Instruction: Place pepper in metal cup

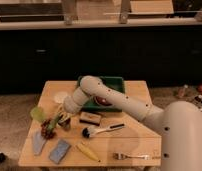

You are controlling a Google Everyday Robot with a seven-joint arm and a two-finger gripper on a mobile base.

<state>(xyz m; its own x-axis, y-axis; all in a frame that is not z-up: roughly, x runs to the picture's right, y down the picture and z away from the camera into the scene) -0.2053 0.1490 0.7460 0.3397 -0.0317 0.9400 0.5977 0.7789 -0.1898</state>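
Placement is the step that seems to be in hand, judging from where the arm is reaching. The gripper (63,116) is hanging at the left-centre of the frame, low over the left part of the wooden table (129,142), and it is shut, though whether it is holding anything thin I cannot tell.

A slim green shape that I am taking for the pepper (55,121) is showing just below and left of the gripper, slanting down toward the dark red cluster (47,132); whether the gripper is gripping it is not clear. The metal cup (64,123) is sitting right under the gripper, just right of that cluster, partly hidden by the arm.

To do this well, the pepper's lower tip should be pointing into the cup's mouth before any release, since a slim, long piece is likely to tip over the rim if dropped flat. The cup looks light, so the descent should be running straight down to avoid knocking it. The red cluster and the pale yellow-green item (38,114) at the far left are crowding that side, so any correction is better made from the right. The sponge block (90,118), brush (100,130), banana and green bin (116,82) are lying well out of the way.
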